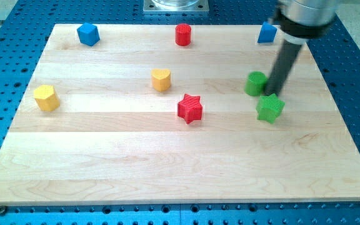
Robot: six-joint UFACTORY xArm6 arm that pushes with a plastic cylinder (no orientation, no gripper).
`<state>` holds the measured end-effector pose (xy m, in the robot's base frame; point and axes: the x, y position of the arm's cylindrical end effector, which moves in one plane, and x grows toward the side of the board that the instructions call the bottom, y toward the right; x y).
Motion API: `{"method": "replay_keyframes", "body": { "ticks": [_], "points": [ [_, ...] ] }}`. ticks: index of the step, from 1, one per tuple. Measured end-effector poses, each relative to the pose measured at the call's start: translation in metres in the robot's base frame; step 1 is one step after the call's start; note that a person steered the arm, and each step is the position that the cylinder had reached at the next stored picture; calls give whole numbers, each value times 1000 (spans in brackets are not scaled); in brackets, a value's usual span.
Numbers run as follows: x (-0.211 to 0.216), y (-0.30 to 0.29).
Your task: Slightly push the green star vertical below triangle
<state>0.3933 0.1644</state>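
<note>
The green star point(270, 107) lies on the wooden board point(167, 169) in its right half, just under my tip point(272, 94) toward the view's bottom, so near that it seems to touch or almost touch. The rod has no jaws or fingers to open or close; it grips nothing and can only push with its end.

As for progress, the blue triangle point(267, 32), partly hidden by the arm's body at the board's top edge, stands almost straight up the view from the star, with my tip between the two. Judged from that, the star is already close to vertically below the triangle, perhaps a shade to the view's right of it. What seems left is at most a small nudge, or none; I cannot tell whether the push is under way or done.

Just to the view's left of my tip, touching or nearly so, sits a green round block point(255, 83). It could be knocked if the tip drifts leftward.

Farther off to the view's left of the tip are the red star point(190, 108) and a yellow heart-like block point(161, 80). A red cylinder point(183, 34) stands at the top middle, a blue block point(88, 34) at the top left, and a yellow block point(46, 98) at the far left.
</note>
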Motion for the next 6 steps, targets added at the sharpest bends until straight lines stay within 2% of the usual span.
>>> {"method": "replay_keyframes", "body": {
  "ticks": [1, 2, 3, 4, 5, 6],
  "points": [
    [-5, -45],
    [77, -42],
    [107, -36],
    [75, 11],
    [36, 33],
    [78, 12]
  ]
}}
